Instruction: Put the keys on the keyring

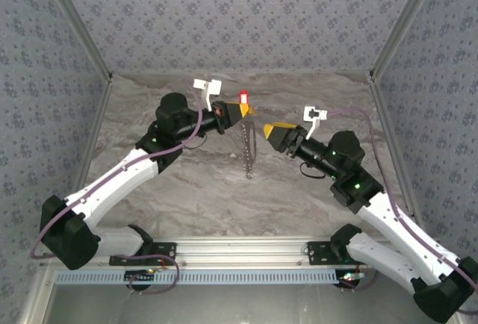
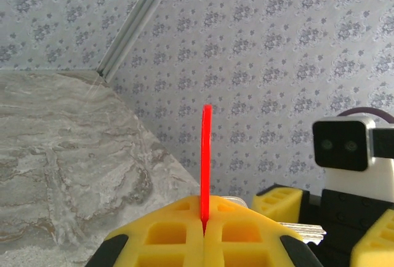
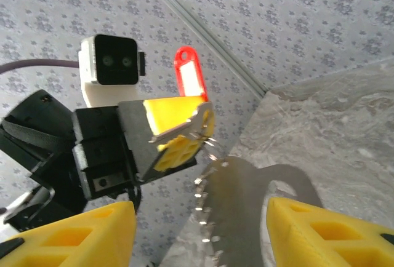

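My left gripper (image 1: 245,109) is raised over the back middle of the table and shut on the key. The key's red head (image 1: 243,97) sticks up out of the yellow fingertips and appears edge-on (image 2: 206,156) in the left wrist view. Its silver blade (image 3: 178,128) lies along the left fingers. From that grip the keyring's thin grey chain (image 1: 250,152) hangs down toward the table, swinging in front of the right wrist camera (image 3: 206,218). My right gripper (image 1: 270,131) is open, a short way right of the left one, with the chain hanging ahead of its spread fingers (image 3: 68,236).
The marbled table (image 1: 194,189) is boxed in by patterned walls with aluminium corner posts (image 1: 392,33). The right wrist's white camera block (image 2: 351,150) is well to the right of the left fingertips. An aluminium rail (image 1: 239,249) runs along the near edge.
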`<state>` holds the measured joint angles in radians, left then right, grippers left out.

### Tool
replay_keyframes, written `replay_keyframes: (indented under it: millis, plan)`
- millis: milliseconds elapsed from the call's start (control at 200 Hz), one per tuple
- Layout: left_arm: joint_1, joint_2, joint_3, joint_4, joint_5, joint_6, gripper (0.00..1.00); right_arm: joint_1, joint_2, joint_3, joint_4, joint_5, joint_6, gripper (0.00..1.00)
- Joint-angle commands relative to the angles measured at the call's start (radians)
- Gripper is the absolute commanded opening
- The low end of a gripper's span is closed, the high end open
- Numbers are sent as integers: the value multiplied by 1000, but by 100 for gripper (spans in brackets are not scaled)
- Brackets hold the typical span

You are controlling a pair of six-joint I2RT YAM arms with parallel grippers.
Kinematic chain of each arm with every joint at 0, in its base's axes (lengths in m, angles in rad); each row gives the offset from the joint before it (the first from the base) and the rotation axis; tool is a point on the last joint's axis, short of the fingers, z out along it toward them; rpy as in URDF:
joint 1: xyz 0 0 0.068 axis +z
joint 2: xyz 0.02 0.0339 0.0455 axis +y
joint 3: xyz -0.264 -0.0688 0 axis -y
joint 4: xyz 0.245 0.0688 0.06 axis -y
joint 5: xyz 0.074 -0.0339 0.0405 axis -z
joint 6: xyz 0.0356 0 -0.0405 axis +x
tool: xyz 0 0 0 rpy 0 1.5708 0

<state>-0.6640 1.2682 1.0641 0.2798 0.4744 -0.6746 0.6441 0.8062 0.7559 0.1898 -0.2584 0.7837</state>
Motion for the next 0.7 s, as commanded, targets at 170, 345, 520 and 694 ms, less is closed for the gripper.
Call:
replay_keyframes:
  millis: [170, 345, 520, 694]
  plan:
    - [-20, -10, 17, 17, -77, -11, 0, 88, 45, 15, 139, 168, 25, 60]
    - [-23, -7, 17, 22, -81, -14, 0, 95, 86, 28, 166, 188, 20, 58]
    - [-31, 6, 22, 27, -82, -14, 0, 95, 110, 44, 184, 187, 8, 57]
    - [-41, 18, 31, 32, -80, -15, 0, 94, 120, 60, 193, 179, 5, 58]
